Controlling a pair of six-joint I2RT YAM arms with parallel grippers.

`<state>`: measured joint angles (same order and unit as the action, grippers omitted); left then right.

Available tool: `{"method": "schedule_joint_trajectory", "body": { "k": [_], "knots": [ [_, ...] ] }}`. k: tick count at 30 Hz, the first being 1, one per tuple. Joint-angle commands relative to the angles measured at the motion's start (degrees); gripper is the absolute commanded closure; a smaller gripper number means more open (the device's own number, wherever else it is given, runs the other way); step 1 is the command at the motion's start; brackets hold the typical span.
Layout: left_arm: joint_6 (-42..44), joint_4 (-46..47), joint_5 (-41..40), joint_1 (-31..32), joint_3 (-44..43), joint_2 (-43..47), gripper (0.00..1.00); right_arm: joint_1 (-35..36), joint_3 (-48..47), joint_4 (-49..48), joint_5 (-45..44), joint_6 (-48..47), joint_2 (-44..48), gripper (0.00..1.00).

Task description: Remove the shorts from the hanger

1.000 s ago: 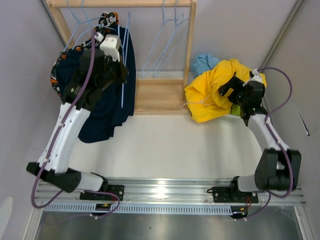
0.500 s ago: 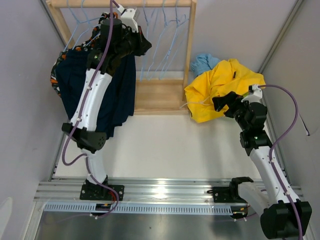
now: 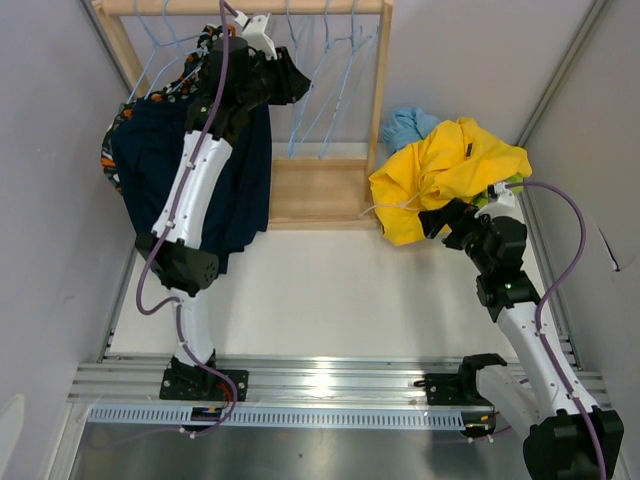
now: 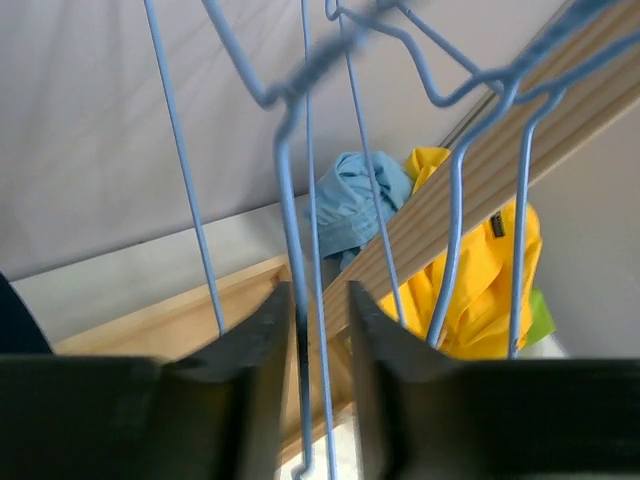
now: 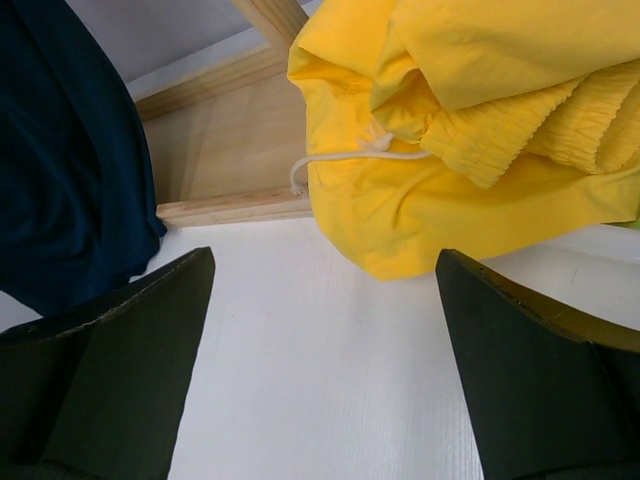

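Note:
The dark navy shorts (image 3: 250, 185) hang at the rack's left end, with the camouflage shorts (image 3: 108, 165) behind them. The yellow shorts (image 3: 440, 165) lie heaped on the table right of the rack, over the light blue shorts (image 3: 405, 125) and a sliver of the lime green shorts (image 3: 488, 196). My left gripper (image 3: 295, 85) is up under the top rail among empty blue wire hangers (image 3: 325, 90). In the left wrist view its jaws (image 4: 320, 300) stand narrowly apart with two hanger wires (image 4: 292, 250) between them. My right gripper (image 3: 435, 222) is wide open and empty over the table (image 5: 325, 258), just short of the yellow shorts (image 5: 450, 130).
The wooden rack has a top rail (image 3: 250, 7), a right post (image 3: 380, 90) and a base board (image 3: 315, 190). Grey walls close in on the left, back and right. The navy shorts' edge also shows in the right wrist view (image 5: 60, 150).
My left arm went level from the navy shorts to the rail and moved right among the hangers, which swung right. My right gripper drew back from the yellow shorts toward the near side.

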<state>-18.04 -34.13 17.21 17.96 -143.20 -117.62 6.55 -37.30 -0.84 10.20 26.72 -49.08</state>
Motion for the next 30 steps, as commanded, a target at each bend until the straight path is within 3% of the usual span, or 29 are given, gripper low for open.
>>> {"method": "schedule_joint_trajectory", "body": {
  "k": [1,2,5,9,13,14,21,26,30],
  "knots": [
    [1.0,0.9,0.9,-0.3,3.4,6.7,0.58,1.0,-1.5,-0.8,0.6,-0.6,1.2,0.01],
    [1.5,0.4,1.1,-0.3,3.9,9.2,0.47,1.4,-1.6,-0.7,0.5,-0.4,1.4,0.00],
    [3.5,-2.6,1.5,-0.3,5.7,13.5,0.33,2.9,-2.0,-0.4,-0.2,-0.1,2.1,0.00],
    [8.1,-6.6,-3.4,-0.4,7.2,22.4,0.21,6.0,-2.0,0.3,-2.1,0.0,3.2,0.00],
    [13.1,-8.1,-9.3,-2.2,11.2,28.9,0.15,8.0,-2.5,2.9,-3.2,-0.2,3.9,0.00],
    [13.6,-8.6,-9.7,-4.1,11.9,29.8,0.04,8.3,-2.7,3.3,-3.5,-0.4,4.3,0.01],
    [15.5,-5.4,-13.1,-14.0,25.9,38.1,0.03,9.3,-4.1,5.9,-2.9,-1.7,4.8,0.00],
    [14.0,-3.6,-10.1,-22.6,27.9,37.5,0.03,10.0,-6.6,8.0,-2.0,-3.5,3.6,0.01],
    [12.9,-3.9,-8.5,-25.7,22.5,32.6,0.07,10.1,-6.6,8.7,-1.2,-4.0,3.6,0.01]
  ]
}}
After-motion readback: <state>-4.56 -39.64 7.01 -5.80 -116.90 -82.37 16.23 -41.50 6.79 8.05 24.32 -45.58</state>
